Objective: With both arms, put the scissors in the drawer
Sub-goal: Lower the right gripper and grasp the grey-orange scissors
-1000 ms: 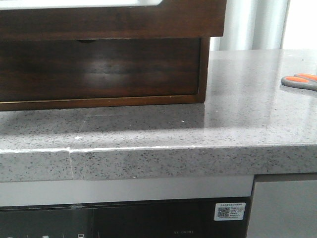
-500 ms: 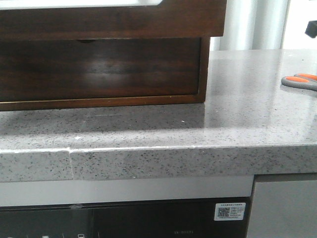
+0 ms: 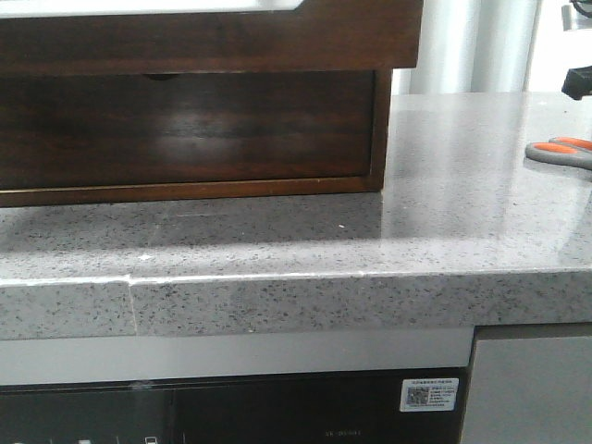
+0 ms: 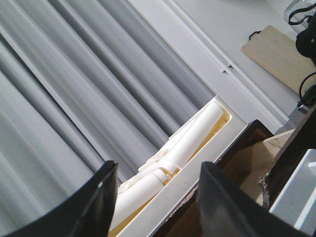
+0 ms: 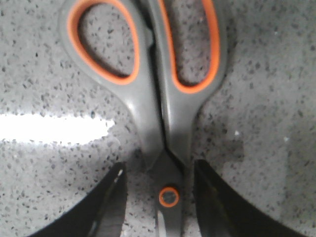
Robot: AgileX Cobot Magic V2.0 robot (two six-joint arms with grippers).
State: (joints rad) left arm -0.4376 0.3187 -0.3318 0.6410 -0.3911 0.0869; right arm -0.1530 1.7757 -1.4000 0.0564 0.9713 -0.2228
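Observation:
The scissors [image 5: 148,98], grey with orange-lined loops, lie flat on the speckled counter at the far right [image 3: 560,151]. My right gripper [image 5: 158,197] is open just above them, one finger on each side of the orange pivot ring [image 5: 169,196], not touching. A black part of that arm [image 3: 577,81] shows above the scissors in the front view. The drawer [image 3: 213,42], dark brown with a long white-showing cut-out on top, juts out at the upper left. My left gripper [image 4: 158,197] is open and empty, raised, and does not show in the front view.
Under the drawer is a second front [image 3: 185,125] with a small half-round notch. The grey counter [image 3: 277,250] ends in a front edge. Past the left fingers are white rolls [image 4: 187,143] in a pale tray, a dark wooden edge [image 4: 247,163] and grey curtains [image 4: 74,84].
A black part of the right arm has come into the front view at the top right and moved lower, toward the scissors. The scissors and drawer have not moved.

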